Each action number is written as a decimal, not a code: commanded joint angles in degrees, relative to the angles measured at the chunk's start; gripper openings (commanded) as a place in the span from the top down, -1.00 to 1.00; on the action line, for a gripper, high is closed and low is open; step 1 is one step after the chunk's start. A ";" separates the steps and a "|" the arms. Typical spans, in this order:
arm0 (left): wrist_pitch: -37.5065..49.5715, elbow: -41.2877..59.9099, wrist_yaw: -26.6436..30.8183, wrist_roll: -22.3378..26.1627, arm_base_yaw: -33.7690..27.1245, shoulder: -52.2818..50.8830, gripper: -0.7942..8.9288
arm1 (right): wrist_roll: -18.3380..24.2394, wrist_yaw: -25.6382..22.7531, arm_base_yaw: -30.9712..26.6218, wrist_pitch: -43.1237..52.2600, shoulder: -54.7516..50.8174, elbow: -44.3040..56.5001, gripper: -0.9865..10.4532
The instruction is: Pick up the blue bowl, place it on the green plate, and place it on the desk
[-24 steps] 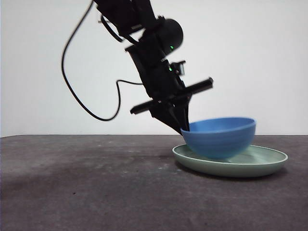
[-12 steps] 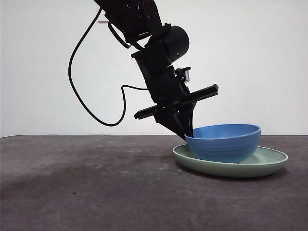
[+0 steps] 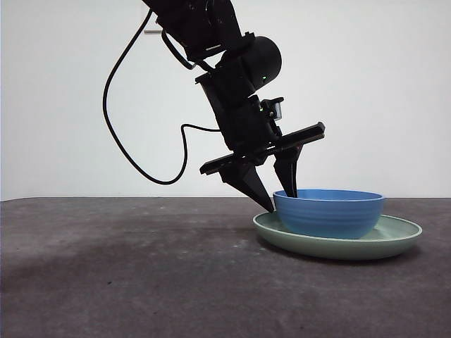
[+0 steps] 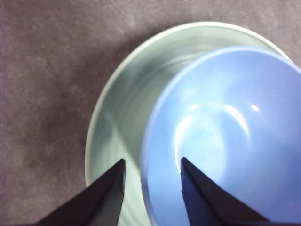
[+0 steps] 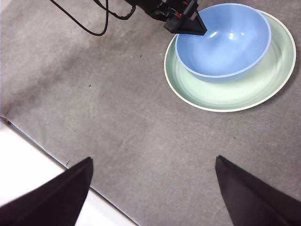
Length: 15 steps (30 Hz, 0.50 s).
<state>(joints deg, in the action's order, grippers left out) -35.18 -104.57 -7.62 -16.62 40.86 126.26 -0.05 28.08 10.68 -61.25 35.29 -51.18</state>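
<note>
On the desk [image 3: 141, 274], the plate [image 3: 394, 236] lies flat, and the bowl [image 3: 330, 213] sits upright inside it, off-centre toward the side where the left arm reaches in. The bowl's base rests on the plate's floor, and its rim looks level in the front view.

At the bowl's near rim, the left tool [image 3: 282, 198] comes down at a slant from above. Its jaws are spread, one on each side of the bowl's wall: one tip points down outside the bowl, over the plate's rim, and the other dips inside the bowl. In the left wrist view, the left tool [image 4: 153, 169] shows a clear gap on either side of the blue rim, so the jaws straddle the wall without pinching it. A black cable [image 3: 116, 134] loops down from the arm, hanging above the desk.

Well apart from the plate, the right tool [image 5: 153, 165] hangs high over bare desk beside the desk's edge. Its jaws stand wide apart, gripping nothing. From there, the bowl [image 5: 225, 40] and plate [image 5: 235, 94] show together, with the left tool [image 5: 186, 23] at the bowl's rim.
</note>
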 commanded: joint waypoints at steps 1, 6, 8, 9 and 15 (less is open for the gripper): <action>-0.52 -1.77 -0.15 0.57 0.37 -0.28 0.43 | -0.42 -0.13 0.17 0.20 0.15 -1.03 0.10; -2.16 -1.77 -0.13 2.54 -0.42 -5.11 0.43 | -0.39 -1.44 0.17 0.31 0.17 -1.03 0.10; -3.17 -1.77 -0.13 3.15 -1.01 -8.17 0.43 | -0.39 -1.51 0.20 0.33 0.17 -1.03 0.10; -3.67 -1.77 -0.13 3.58 -1.29 -9.53 0.43 | -0.37 -1.51 0.17 0.35 0.15 -1.03 0.10; -6.64 -1.77 -0.13 6.34 -3.10 -20.39 0.43 | -0.37 -1.51 0.17 0.79 0.15 -1.03 0.10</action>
<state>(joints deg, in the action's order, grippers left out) -41.65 -104.73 -7.62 -12.08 37.45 105.93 -0.08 26.74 10.68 -60.97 35.29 -51.18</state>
